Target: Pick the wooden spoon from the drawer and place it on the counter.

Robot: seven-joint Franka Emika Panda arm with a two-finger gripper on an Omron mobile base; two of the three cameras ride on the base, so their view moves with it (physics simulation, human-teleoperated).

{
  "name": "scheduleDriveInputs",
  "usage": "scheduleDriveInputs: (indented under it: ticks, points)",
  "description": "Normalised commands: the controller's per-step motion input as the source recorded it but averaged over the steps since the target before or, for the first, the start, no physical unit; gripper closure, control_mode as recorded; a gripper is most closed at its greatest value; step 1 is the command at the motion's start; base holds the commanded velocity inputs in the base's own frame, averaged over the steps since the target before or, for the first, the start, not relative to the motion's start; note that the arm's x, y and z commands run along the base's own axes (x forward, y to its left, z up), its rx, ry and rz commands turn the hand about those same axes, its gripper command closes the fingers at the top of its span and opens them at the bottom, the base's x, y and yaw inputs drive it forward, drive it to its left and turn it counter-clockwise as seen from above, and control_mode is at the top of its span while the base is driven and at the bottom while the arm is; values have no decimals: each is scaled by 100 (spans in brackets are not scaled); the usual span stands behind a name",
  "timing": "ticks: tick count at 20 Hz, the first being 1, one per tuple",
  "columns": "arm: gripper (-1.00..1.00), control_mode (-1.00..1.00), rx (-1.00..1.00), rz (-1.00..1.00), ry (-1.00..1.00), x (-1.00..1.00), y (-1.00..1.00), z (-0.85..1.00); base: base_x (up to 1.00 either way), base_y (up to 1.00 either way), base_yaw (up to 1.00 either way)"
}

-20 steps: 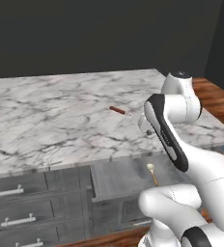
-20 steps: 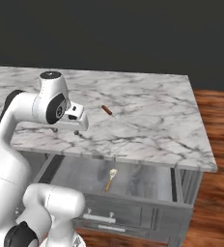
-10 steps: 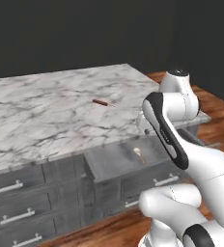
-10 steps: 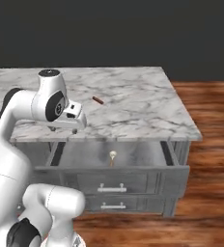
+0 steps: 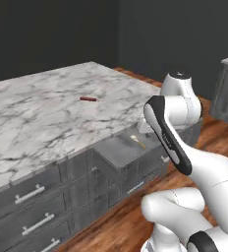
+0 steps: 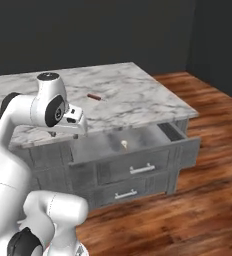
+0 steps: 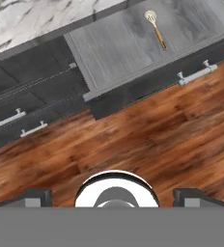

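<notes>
Pincer (image 7: 113,195) jaws stand wide apart and empty, aimed down at the wood floor (image 7: 147,140) in front of the pulled-out grey wood-grain drawer (image 7: 119,48). Inside it the thin pale tan wooden spoon (image 7: 156,30) lies flat in the middle, well apart from the fingertips. The white marble bench (image 5: 47,113) above carries a reddish-brown rod (image 5: 88,99). Risk, as I judge it: a descent from this offset could strike the drawer's front panel, or the jaws could skid the slim handle instead of gripping it.
</notes>
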Motion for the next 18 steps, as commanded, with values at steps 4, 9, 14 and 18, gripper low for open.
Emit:
scheduleDriveInputs:
  ticks: [4, 9, 14, 18]
  points:
    - [-100, 100, 0, 0, 0, 0, 0, 0, -2, 99, -47]
    - [-100, 100, 0, 0, 0, 0, 0, 0, 0, 100, -44]
    - [-100, 100, 0, 0, 0, 0, 0, 0, 8, 89, -39]
    - [-100, 100, 0, 0, 0, 0, 0, 0, 33, 72, -36]
